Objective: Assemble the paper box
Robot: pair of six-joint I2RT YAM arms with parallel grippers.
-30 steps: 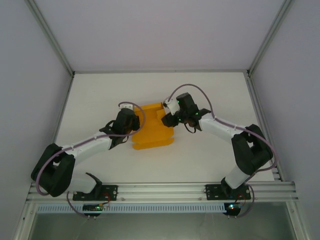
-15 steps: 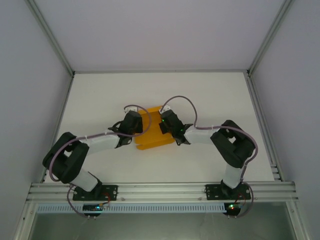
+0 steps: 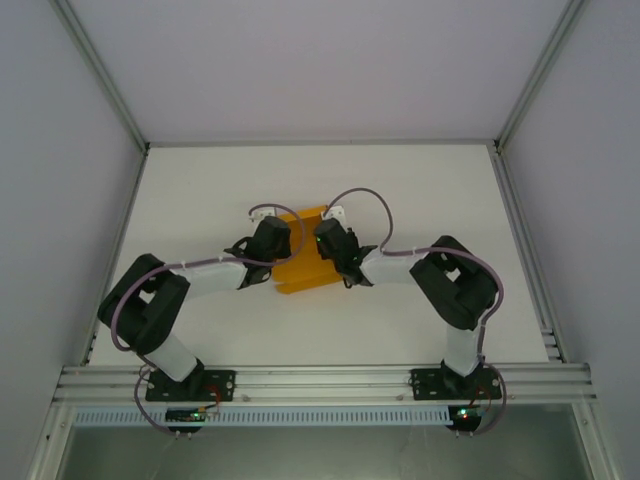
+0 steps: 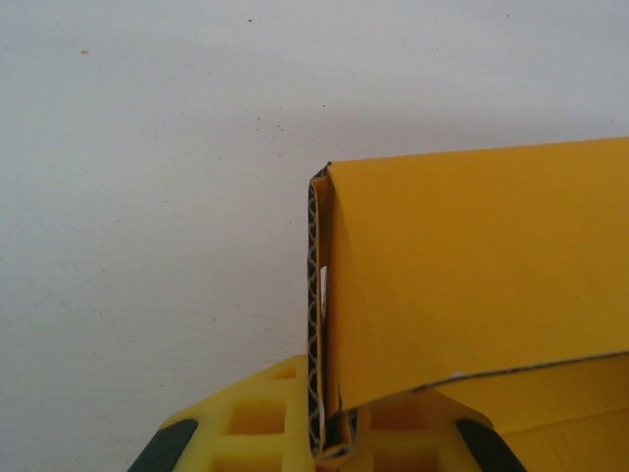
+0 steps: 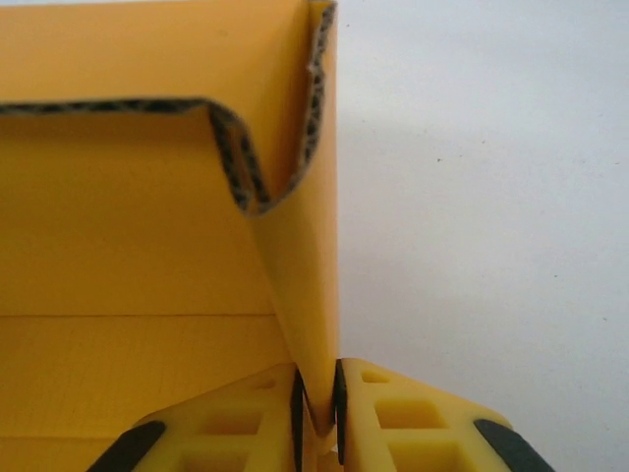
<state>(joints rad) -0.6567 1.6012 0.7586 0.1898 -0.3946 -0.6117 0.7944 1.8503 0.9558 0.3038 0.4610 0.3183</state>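
paper box (image 3: 303, 266): centre of the top view, on the white tabletop (image 3: 430, 190)
left claw (image 4: 332, 444): pinched closed on its left-side wall
right claw (image 5: 317, 418): pinched closed on its right-side wall

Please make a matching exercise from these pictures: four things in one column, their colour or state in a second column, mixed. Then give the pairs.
1. paper box
2. left gripper
3. right gripper
4. table

A. white, under everything
B. pinches the box wall on the right arm's side
C. orange-yellow corrugated card
D. pinches the box wall on the left arm's side

Pairs: 1-C, 2-D, 3-B, 4-A.
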